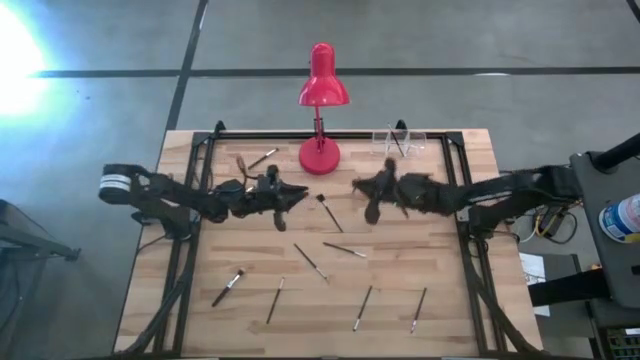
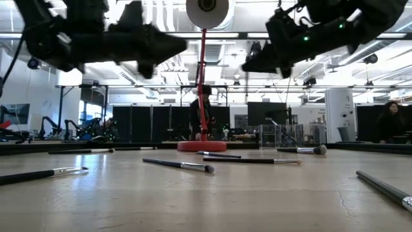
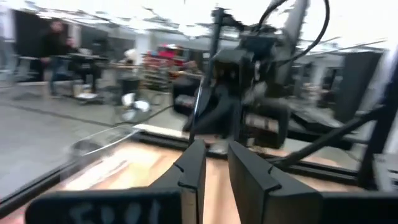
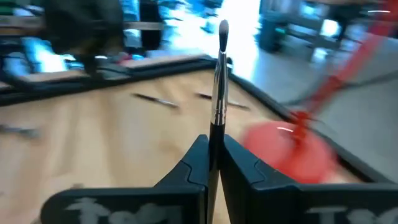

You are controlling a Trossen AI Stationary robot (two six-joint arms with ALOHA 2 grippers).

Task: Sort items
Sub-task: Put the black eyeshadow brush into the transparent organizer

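My right gripper (image 1: 360, 188) hangs above the table's middle, right of the lamp base, shut on one brush (image 4: 219, 93) with a dark handle, silvery ferrule and small bristle tip. My left gripper (image 3: 216, 155) faces it from the table's left at about the same height. It is open, with nothing between its fingers. Several more brushes lie flat on the wood: one (image 1: 330, 212) below the grippers, two (image 1: 343, 249) in the middle, several (image 1: 363, 307) along the near edge and two (image 1: 262, 158) at the far left. My right gripper pinches the brush's dark handle (image 4: 214, 140) between its two fingers, below the ferrule. The fingers come about level from the table's right and lie across the brush. The brush stands roughly upright, bristle tip up, lifted clear of the table.
A red desk lamp (image 1: 322, 90) stands at the far middle, its round base (image 1: 320, 155) close to both grippers. A clear holder (image 1: 400, 140) stands at the far right. A black frame (image 1: 200, 200) runs along the table's edges. A person (image 2: 391, 122) shows in the room behind.
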